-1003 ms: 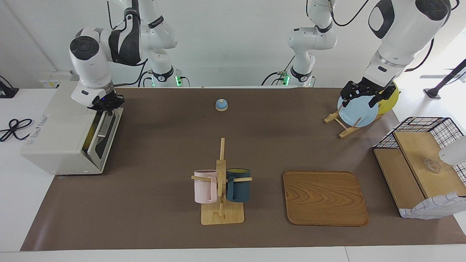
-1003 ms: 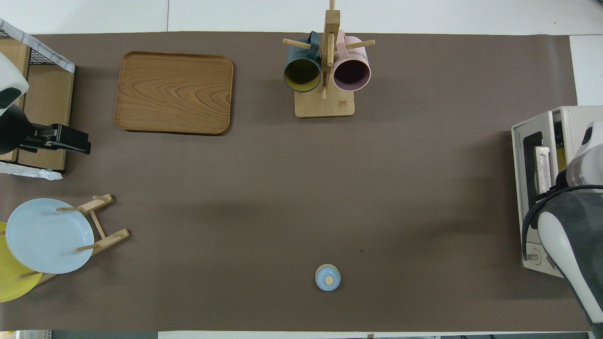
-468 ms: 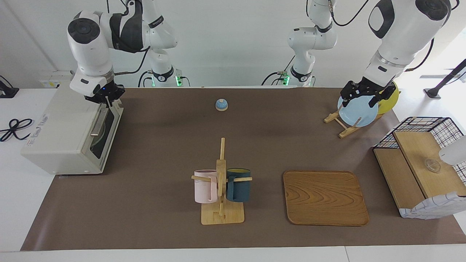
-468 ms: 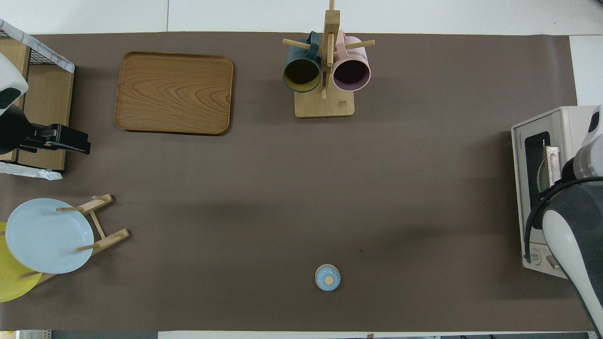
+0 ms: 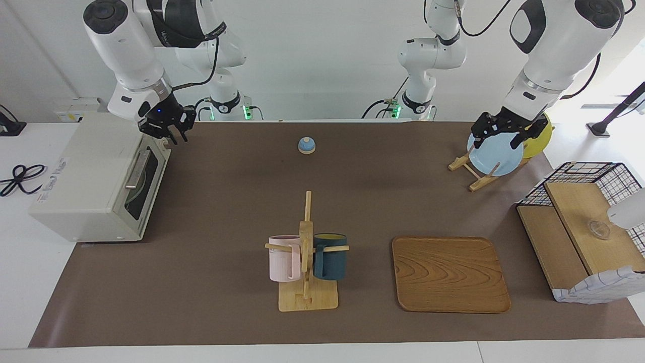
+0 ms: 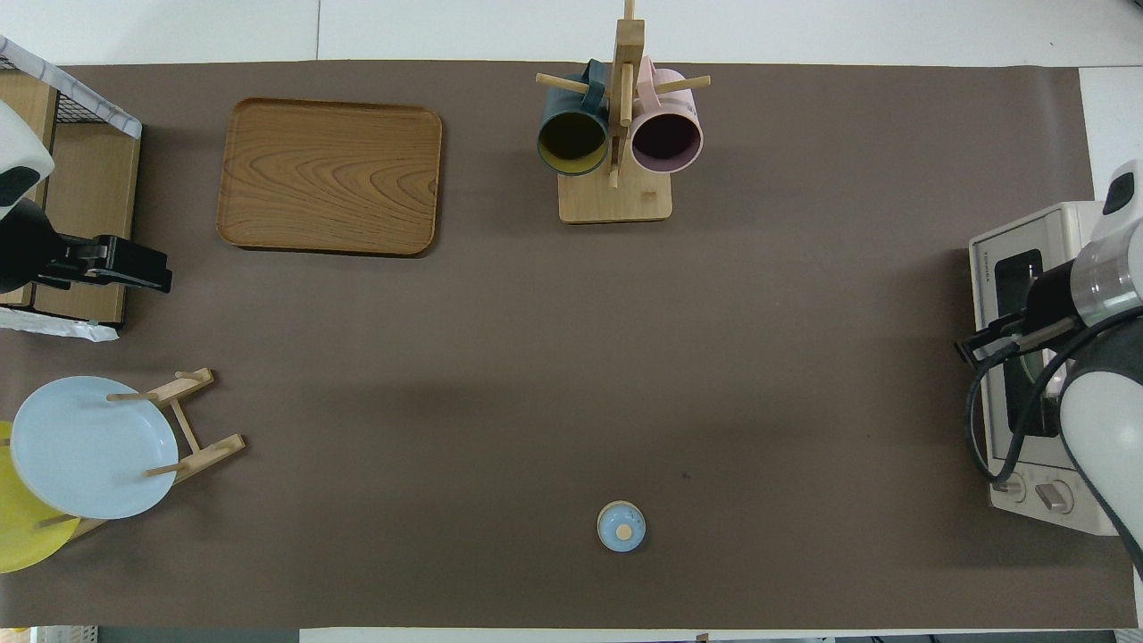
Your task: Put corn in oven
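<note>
The oven (image 5: 95, 176) sits at the right arm's end of the table with its door closed; the corn is not visible anywhere, and whether it lies inside cannot be told. The right gripper (image 5: 169, 132) hangs in front of the oven, near the middle of its front, fingers slightly parted and holding nothing. The left arm waits, its left gripper (image 5: 496, 132) spread wide and empty near the light blue plate (image 5: 491, 156) on its wooden rack

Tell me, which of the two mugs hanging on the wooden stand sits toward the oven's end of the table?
The pink mug. It hangs on the stand's side toward the oven; the dark blue mug hangs on the side toward the wooden tray.
</note>
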`<act>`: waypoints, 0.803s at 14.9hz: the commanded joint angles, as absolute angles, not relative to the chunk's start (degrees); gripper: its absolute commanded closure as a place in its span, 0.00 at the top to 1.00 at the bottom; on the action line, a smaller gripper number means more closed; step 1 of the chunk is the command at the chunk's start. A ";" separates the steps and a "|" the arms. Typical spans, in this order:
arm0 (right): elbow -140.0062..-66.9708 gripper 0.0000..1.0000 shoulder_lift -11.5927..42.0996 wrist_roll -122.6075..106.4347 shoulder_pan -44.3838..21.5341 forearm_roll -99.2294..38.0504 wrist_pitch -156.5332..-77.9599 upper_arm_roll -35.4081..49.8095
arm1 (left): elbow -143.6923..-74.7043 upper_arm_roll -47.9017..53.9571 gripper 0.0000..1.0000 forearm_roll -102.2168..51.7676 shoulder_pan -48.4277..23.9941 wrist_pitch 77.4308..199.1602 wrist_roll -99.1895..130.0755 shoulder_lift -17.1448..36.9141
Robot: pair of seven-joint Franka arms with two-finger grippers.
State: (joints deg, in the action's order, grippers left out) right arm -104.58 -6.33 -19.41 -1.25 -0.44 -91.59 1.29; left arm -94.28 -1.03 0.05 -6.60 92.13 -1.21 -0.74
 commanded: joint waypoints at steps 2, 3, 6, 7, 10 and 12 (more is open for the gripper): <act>-87.66 0.59 5.08 -15.13 -1.23 -1.77 -81.67 1.58 | -94.04 -0.88 1.00 0.97 -6.42 91.14 -1.41 -0.97; -87.45 1.00 5.27 -14.60 -1.06 -1.67 -81.74 1.50 | -94.13 -0.88 1.00 0.97 -6.42 91.14 -1.41 -0.97; -87.80 1.00 5.10 -13.19 0.26 -1.67 -81.65 0.97 | -94.04 -0.88 1.00 0.97 -6.42 91.14 -1.41 -0.97; -88.15 1.00 5.10 -11.88 -0.35 -1.93 -81.65 0.53 | -94.04 -0.88 1.00 0.97 -6.42 91.14 -1.41 -0.97; -88.15 1.00 3.96 -9.94 -4.65 -1.84 -81.47 -2.53 | -94.13 -0.88 1.00 0.97 -6.42 91.14 -1.41 -0.97; -88.94 1.00 2.73 -9.58 -5.10 -2.11 -81.74 -3.34 | -94.04 -0.88 1.00 0.97 -6.42 91.14 -1.41 -0.97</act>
